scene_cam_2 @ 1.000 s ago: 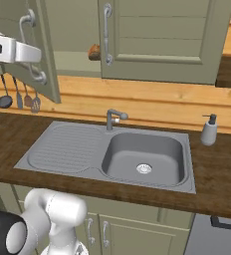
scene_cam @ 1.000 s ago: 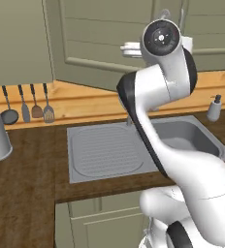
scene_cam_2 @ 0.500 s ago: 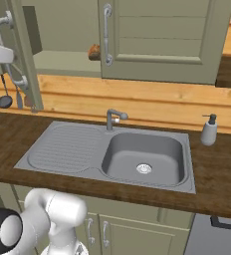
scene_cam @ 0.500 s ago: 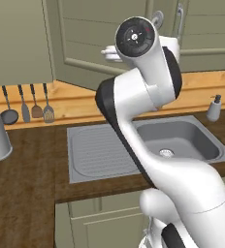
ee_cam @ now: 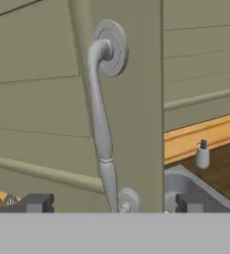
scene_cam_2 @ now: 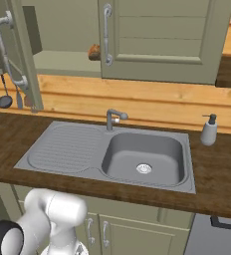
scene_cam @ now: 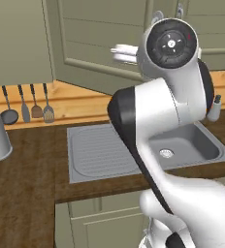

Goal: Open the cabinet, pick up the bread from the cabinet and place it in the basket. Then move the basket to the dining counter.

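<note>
Olive cabinet (scene_cam_2: 18, 50) door's swung open; grab, basket drop and counter move all left.
My gripper (ee_cam: 107, 204) jaws stand wide either side of the grey bar handle (ee_cam: 101, 119), gripping nothing. Bread (scene_cam_2: 93, 51), a small tan-brown lump, sits on the cabinet shelf beside the closed door's edge.

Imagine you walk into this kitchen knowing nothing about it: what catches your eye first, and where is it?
The big white robot arm rising over the grey sink dominates. Next comes the olive wall cabinet, its left door swung open, with the small brown bread on the shelf inside. Close up, the open gripper sits at the lower end of the curved grey door handle.
</note>
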